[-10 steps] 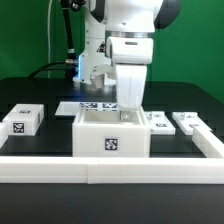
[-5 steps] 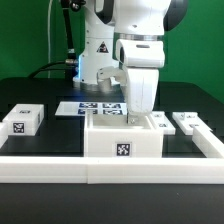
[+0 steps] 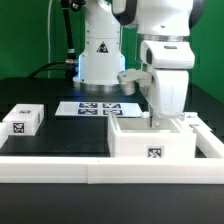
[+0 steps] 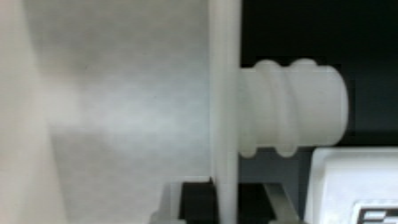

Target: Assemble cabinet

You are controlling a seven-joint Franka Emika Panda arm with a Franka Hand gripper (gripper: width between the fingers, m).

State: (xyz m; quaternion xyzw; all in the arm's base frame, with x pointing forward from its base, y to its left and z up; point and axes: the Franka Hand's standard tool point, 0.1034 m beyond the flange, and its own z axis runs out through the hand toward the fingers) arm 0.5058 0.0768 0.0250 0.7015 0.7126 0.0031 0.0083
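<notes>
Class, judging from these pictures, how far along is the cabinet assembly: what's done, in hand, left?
Done: little that shows; the cabinet stands open-topped. In hand: the shut gripper reaches down into it. Left: a loose white part at the exterior view's left lies unattached.

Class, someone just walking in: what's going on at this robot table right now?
The Panda arm's gripper, shut, reaches down into the open white cabinet body; whether it clamps a wall is hidden. Over the last second the body has slid toward the exterior view's right, along the white front rail. A small tagged white part sits apart at that view's left.
</notes>
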